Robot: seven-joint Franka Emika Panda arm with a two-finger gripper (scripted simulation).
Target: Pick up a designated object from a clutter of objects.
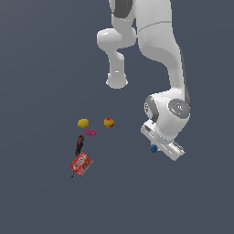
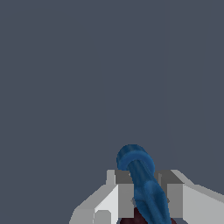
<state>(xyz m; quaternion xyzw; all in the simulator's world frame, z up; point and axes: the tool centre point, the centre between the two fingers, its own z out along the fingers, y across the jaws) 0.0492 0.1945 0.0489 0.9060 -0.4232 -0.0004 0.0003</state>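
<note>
Blue elongated piece (image 2: 142, 183) sits clamped between the gripper (image 2: 144, 197) fingers, closed on it.

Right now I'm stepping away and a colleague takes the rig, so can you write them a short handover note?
Gripper: its fingers sit on either side of the blue elongated piece, apparently shut on it.
In the exterior view the blue piece shows just beside the hand, apart from the clutter.
Clutter toward the exterior view's left: yellow ball, yellow-red ball, pink flat piece, black-red tool, red printed box.
Done: target reached and seemingly grasped.
Left: confirm the grip; whether it is lifted off the surface cannot be told.
</note>
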